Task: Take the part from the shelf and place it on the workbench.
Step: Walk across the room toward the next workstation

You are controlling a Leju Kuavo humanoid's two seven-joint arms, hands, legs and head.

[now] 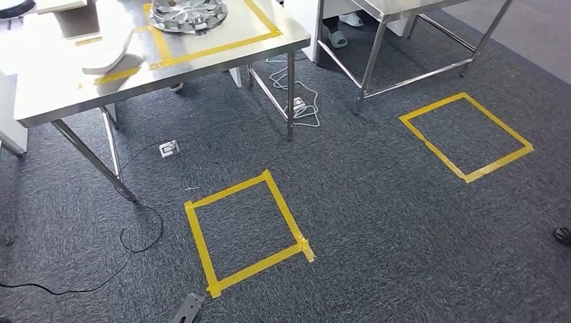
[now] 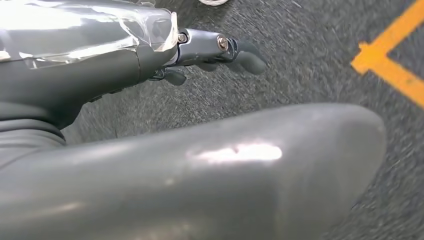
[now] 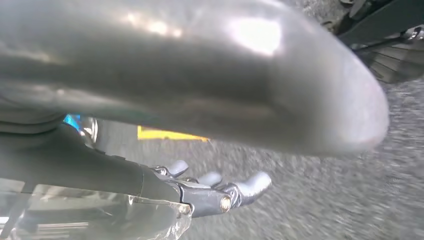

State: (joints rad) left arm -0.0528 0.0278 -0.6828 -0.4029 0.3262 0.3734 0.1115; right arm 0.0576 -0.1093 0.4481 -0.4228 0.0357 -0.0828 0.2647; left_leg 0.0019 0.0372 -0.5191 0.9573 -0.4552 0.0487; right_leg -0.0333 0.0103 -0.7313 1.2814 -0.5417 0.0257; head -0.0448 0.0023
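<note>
A round silver ribbed part [image 1: 187,15] lies on the steel workbench [image 1: 60,91] at the upper left of the head view, inside a yellow tape outline [image 1: 215,44]. My left hand [image 2: 125,65] hangs over the grey carpet, its thick thumb [image 2: 225,165] and dark fingers [image 2: 240,55] stretched out with nothing in them. My right hand [image 3: 150,185] also hangs above the carpet, fingers [image 3: 250,185] extended and apart, thumb [image 3: 225,75] in front, holding nothing.
Two yellow tape squares [image 1: 246,229] [image 1: 464,134] mark the carpet. A second steel table frame [image 1: 377,47] stands at the upper right, with a person's shoes [image 1: 340,37] beneath it. A black cable [image 1: 135,235] and a white cable [image 1: 296,101] lie on the floor by the workbench legs.
</note>
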